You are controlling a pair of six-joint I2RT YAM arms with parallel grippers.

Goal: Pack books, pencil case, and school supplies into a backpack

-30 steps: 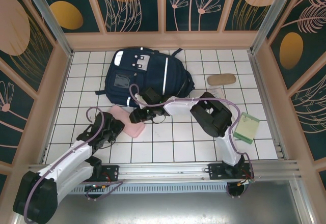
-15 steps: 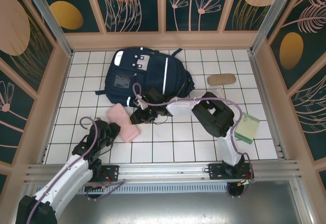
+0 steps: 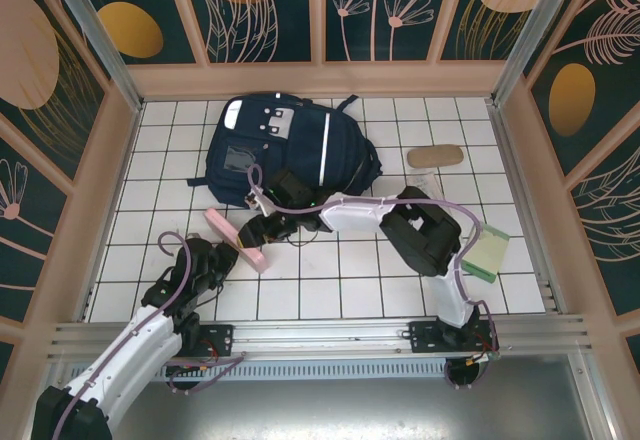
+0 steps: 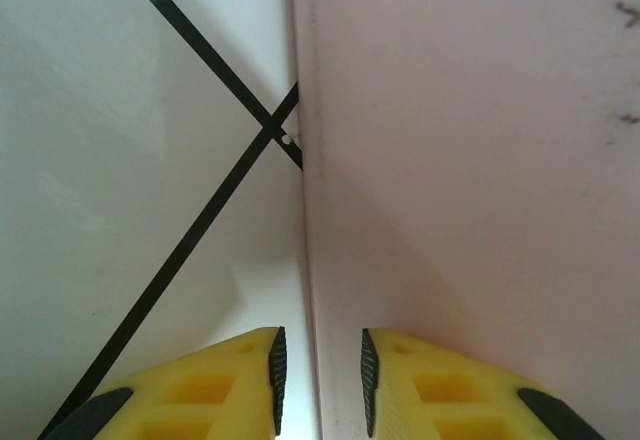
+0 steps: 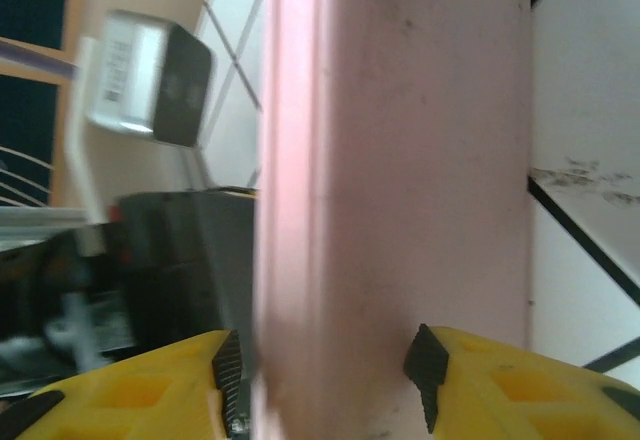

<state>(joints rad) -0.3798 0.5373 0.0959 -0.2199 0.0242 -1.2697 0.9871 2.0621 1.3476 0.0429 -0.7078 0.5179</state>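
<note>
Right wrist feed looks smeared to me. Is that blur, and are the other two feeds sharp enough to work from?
Right wrist: yes, blurred; the pink case has soft edges and the background left of it is streaked. Left wrist: sharp, grid lines crisp, soft shadow beside the case, no glare. Top external: evenly lit, backpack clearly defined.

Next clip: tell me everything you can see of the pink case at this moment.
The pink case is a flat, smooth, matte slab with rounded edges and a few dark scuffs, and it looks like plastic. It stands tipped up on one long edge on the white tiled table, on the near side of the backpack. The right hand straddles its thickness. The left hand sits at its edge with jaws narrow. Whether either hand actually clamps it is unclear.
</note>
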